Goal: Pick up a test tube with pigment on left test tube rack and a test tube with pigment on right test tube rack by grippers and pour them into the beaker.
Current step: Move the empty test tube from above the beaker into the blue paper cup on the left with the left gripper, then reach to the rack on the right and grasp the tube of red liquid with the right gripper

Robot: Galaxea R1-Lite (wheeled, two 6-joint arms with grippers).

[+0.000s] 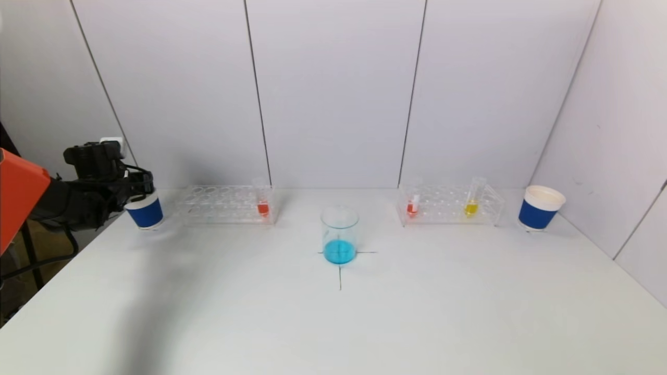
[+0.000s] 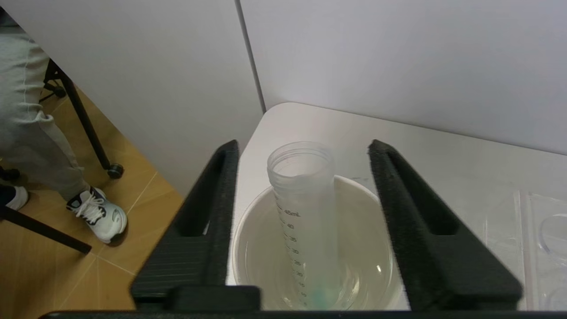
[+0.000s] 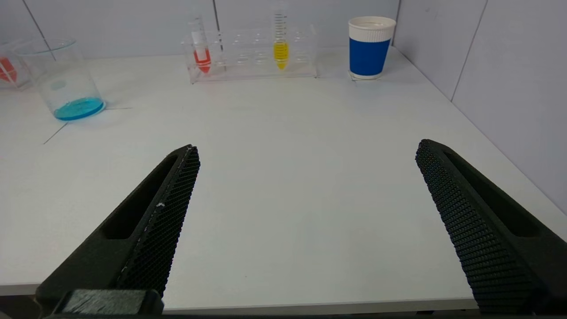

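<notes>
- Head view: my left jaws (image 1: 139,188) hover right over the left blue cup (image 1: 145,212) at the counter's (image 1: 333,323) far left corner — my guess is a spent tube goes there, since the beaker (image 1: 340,235) on its cross mark already holds blue liquid. The left rack (image 1: 225,204), just beside my jaws toward the beaker, keeps one red-pigment tube (image 1: 262,200). The right rack (image 1: 451,204) lies well apart beyond the beaker, with a short red tube (image 1: 413,204) and a yellow tube (image 1: 473,197); the right blue cup (image 1: 540,208) stands just past it. My right arm does not show here.
- Left wrist view: my left jaws (image 2: 303,153) are spread, both pads clear of the graduated tube (image 2: 305,221) between them. That tube stands leaning in the left blue cup (image 2: 248,248) with only a faint blue-green trace at its tip, so I judge it emptied and let go. Off the counter edge beside me are a person's leg and shoe (image 2: 97,215) and a stand's legs — not in my way. A corner of the left rack (image 2: 536,248) shows at the frame's edge.
- Right wrist view: my right jaws (image 3: 305,148) are spread wide, holding nothing, high over the counter's near edge. Ahead across bare counter, nothing blocks the right rack (image 3: 252,55); the yellow tube (image 3: 280,42) and the short red tube (image 3: 200,46) stand upright, the right blue cup (image 3: 370,46) just beside the rack, the beaker (image 3: 62,79) off to the side.
</notes>
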